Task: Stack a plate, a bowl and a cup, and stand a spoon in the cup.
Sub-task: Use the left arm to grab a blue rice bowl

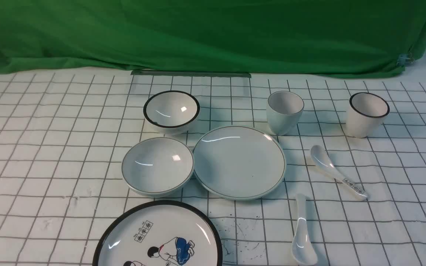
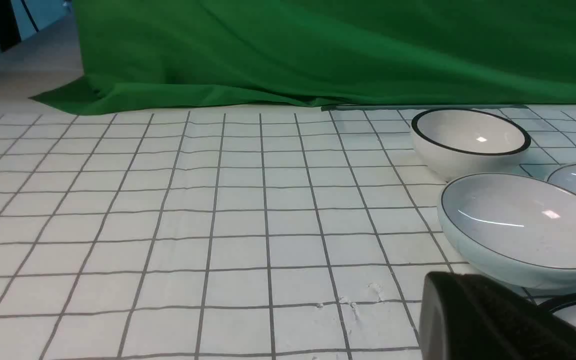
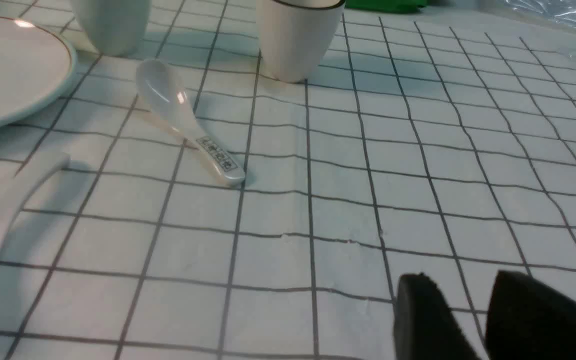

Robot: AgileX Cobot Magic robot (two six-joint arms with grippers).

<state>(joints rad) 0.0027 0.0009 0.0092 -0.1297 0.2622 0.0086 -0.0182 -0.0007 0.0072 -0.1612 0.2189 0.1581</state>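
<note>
On the gridded cloth (image 1: 50,147): plate (image 1: 239,162) at centre, bowl (image 1: 157,166) just left of it — cup (image 1: 285,112) upright beyond the plate's right side. Plain spoon (image 1: 302,236) lies nearer, right of the plate; nothing stacked. Left claw (image 2: 468,320) closed, empty; right claw (image 3: 460,320) — fingers parted, holding nothing, over cloth.

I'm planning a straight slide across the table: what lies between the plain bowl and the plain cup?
The plain plate lies between the bowl and the cup, as the front view shows.
</note>
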